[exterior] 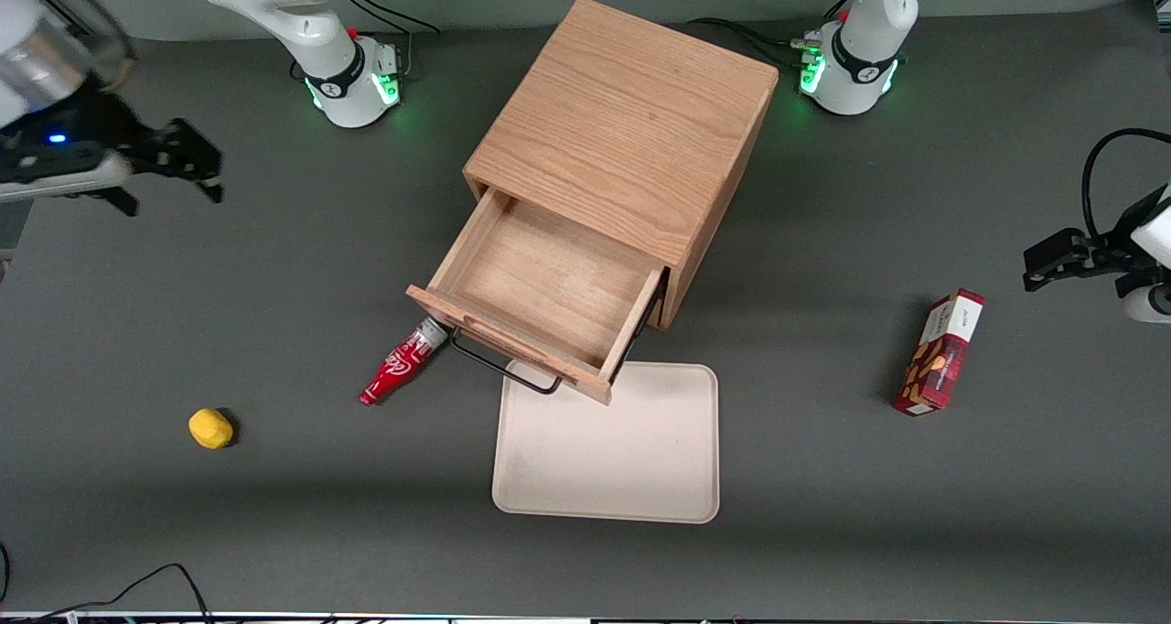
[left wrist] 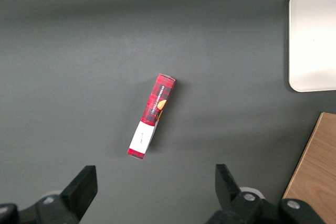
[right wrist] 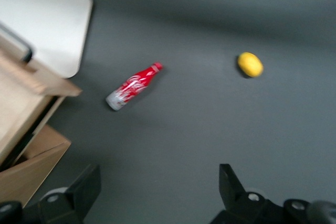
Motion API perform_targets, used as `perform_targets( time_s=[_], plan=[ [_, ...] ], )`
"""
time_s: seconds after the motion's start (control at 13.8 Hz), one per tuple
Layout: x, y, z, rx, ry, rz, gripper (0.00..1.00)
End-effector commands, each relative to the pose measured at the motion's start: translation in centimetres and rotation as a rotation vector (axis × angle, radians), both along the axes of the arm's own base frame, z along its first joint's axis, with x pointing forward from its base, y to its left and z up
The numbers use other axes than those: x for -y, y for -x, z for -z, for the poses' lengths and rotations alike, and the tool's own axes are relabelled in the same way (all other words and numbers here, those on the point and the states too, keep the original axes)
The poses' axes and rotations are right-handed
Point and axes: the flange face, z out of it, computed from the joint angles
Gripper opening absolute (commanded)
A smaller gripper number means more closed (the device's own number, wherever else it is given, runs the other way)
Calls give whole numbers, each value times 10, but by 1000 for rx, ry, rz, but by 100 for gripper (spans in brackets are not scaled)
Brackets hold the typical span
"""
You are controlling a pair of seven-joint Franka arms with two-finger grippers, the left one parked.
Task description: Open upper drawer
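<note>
Surface: we work over a dark grey table [exterior: 823, 532] that carries everything in the scene.
Gripper: our gripper [exterior: 188, 162] hangs above bare table at the working arm's end, well apart from the cabinet; in the right wrist view its fingers [right wrist: 84, 190] stand spread with nothing between them.
Nearest things: under the wrist camera we see a red bottle [right wrist: 134, 86] lying on its side and a yellow lemon [right wrist: 250, 64], the lemon lying well apart from the bottle.
Upper drawer: the upper drawer [exterior: 540, 290] stands pulled far out of the wooden cabinet [exterior: 631, 121], its inside bare, and its black bar handle [exterior: 503, 368] faces the front camera.
Around the drawer: the bottle's base lies just beside the drawer's front corner; a pale tray [exterior: 608, 478] lies on the table nearer the front camera, with the drawer front overhanging its edge.
Farther out: a red snack box [exterior: 940, 354] lies toward the parked arm's end.
Lower drawer: we can only see a sliver of it beneath the upper one.
Progress: we judge the task done, since the drawer is open and the gripper is clear of the handle.
Left to do: we see nothing more than parking the arm.
</note>
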Motion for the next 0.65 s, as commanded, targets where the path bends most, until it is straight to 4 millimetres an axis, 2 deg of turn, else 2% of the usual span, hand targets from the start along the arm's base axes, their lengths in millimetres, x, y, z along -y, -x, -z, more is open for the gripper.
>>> perform_targets(
  time_s=[0.0,0.14,0.29,0.58],
  plan=[
    [34,-20,-5,28,-2,112,100],
    [39,-25,-6,47,-19,128,100],
    [37,-29,-7,56,-70,115,100],
    [33,-45,-8,61,-61,104,100]
  ],
)
